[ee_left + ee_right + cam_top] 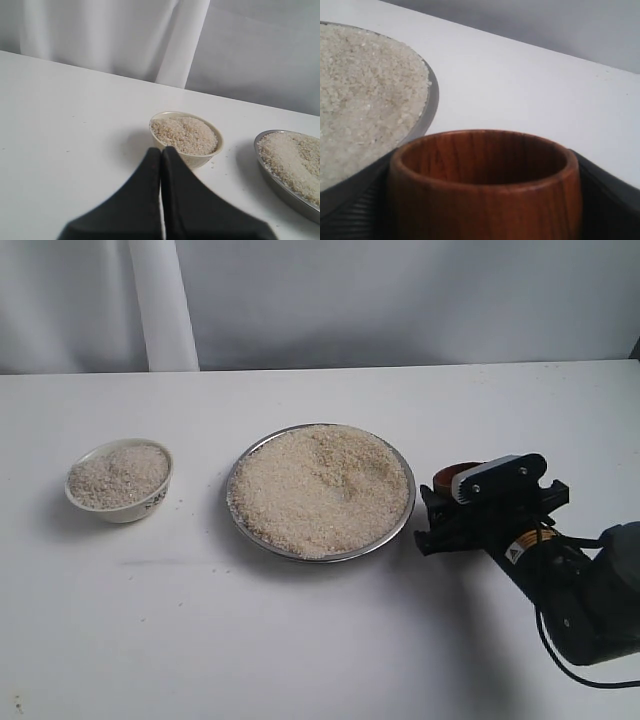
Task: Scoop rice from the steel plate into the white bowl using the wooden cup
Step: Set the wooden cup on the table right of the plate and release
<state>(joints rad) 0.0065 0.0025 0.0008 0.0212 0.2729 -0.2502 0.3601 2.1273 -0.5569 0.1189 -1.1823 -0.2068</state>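
Note:
The steel plate (405,525) lies mid-table, heaped with rice (320,490). To its left stands the white bowl (120,508), filled with more rice (118,475). My right gripper (428,518) is shut on the wooden cup (456,475), held upright just right of the plate's rim. In the right wrist view the wooden cup (485,195) sits between black fingers (612,200), no rice visible inside it, beside the steel plate (427,112). My left gripper (161,150) is shut on nothing, hovering short of the white bowl (200,159); the exterior view does not show it.
A white curtain with a thick fold (165,305) hangs behind the table's back edge. A few stray grains (215,163) lie on the white tabletop (300,640) by the bowl. The right arm's dark body (590,600) fills the lower right corner.

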